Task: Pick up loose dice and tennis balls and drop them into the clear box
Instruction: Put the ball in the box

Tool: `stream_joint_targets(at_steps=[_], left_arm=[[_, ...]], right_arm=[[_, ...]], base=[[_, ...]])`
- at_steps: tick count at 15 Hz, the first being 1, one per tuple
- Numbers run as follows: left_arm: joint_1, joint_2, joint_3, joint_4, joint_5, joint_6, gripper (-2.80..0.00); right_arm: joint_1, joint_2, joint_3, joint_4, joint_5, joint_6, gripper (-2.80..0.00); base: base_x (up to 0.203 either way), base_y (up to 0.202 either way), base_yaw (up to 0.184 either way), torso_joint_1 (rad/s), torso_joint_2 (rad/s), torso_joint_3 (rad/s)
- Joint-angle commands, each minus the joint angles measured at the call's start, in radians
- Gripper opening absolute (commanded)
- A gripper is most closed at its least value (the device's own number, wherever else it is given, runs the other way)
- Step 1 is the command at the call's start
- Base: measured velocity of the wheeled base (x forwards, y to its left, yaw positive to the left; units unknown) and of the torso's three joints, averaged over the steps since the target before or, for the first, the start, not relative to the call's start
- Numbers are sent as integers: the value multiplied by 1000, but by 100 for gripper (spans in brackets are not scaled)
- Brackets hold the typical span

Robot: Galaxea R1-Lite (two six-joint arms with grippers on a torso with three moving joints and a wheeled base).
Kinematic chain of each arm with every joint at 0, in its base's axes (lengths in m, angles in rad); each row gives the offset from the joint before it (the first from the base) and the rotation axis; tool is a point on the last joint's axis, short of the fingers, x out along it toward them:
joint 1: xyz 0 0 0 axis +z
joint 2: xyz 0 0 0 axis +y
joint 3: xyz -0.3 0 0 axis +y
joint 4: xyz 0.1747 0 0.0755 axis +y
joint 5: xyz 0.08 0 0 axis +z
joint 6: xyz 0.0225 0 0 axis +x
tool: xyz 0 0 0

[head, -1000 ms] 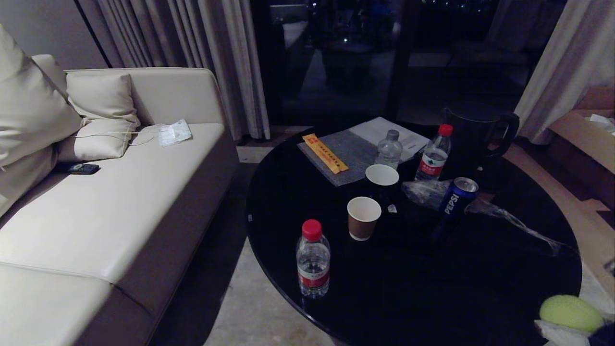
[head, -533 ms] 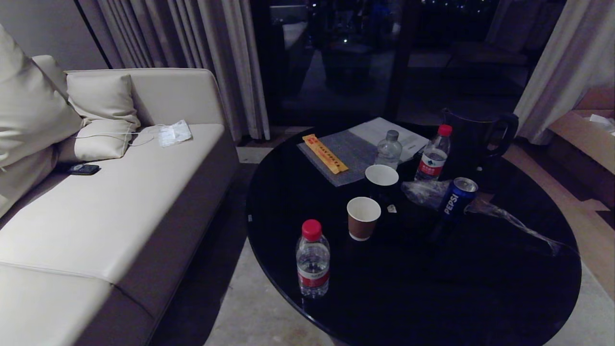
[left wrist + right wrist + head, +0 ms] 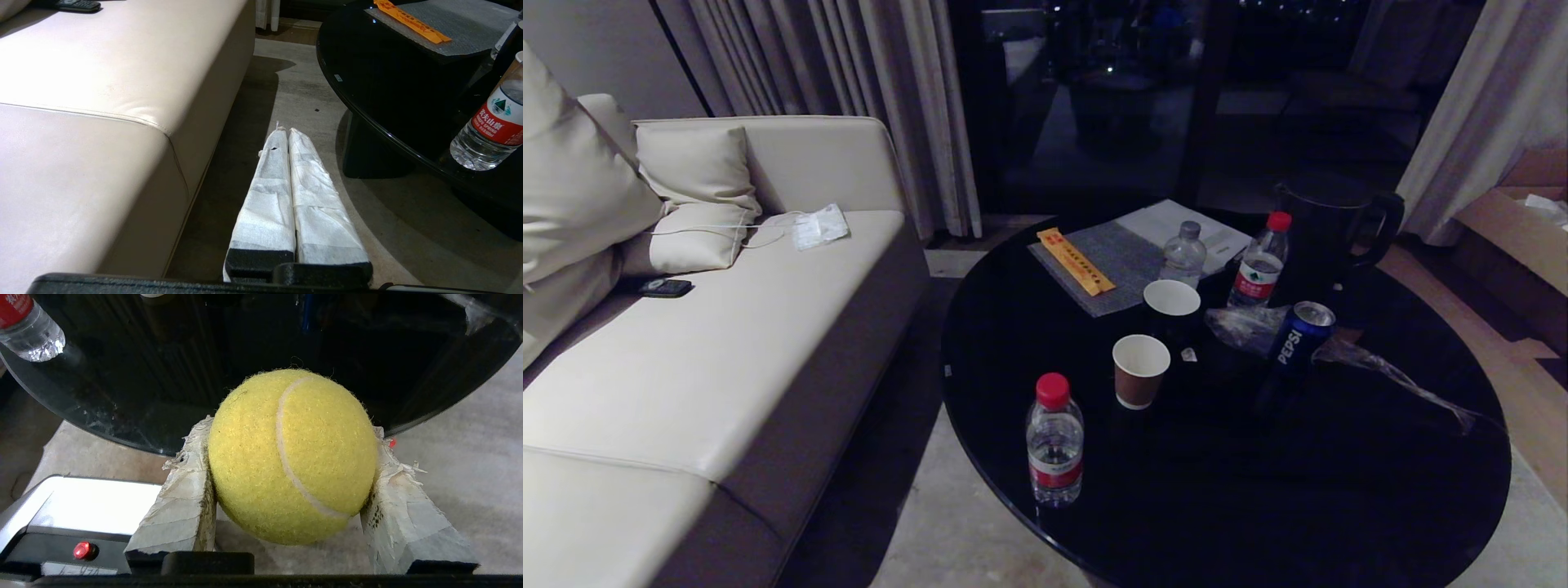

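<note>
Head view showed a round black bench [image 3: 1339,490] with bottles and cups; no clear box or dice appeared.

Left wrist view: left end effector [image 3: 284,131] closed, empty.

Right wrist view: right end effector [image 3: 292,433] gripped a tennis ball [image 3: 292,455], undelivered.

Fuzzy felt tennis ball [image 3: 292,457] between my frayed, tape-wrapped right gripper [image 3: 290,441] pads. Glossy black table [image 3: 1339,490] at lower right, smooth cream leather sofa [image 3: 727,351] on the left, clear plastic bottle [image 3: 1054,449], paper cup [image 3: 1140,370].
</note>
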Motion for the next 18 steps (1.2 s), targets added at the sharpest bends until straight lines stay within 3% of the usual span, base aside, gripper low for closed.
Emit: stream_joint_targets(at_steps=[1, 7, 12, 18], left_arm=[[0, 2, 2, 0, 0, 0, -280], [0, 2, 2, 0, 0, -1, -280], [0, 2, 2, 0, 0, 1, -280], [0, 2, 2, 0, 0, -1, -280]], right_arm=[[2, 3, 12, 0, 1, -9, -280], [-32, -15, 12, -3, 1, -6, -280], [-64, -278, 13, -2, 1, -9, -280], [-70, -276, 14, 0, 0, -1, -280]], base=[[0, 0, 0, 0, 0, 0], [0, 0, 0, 0, 0, 0], [0, 0, 0, 0, 0, 0], [0, 0, 0, 0, 0, 0]])
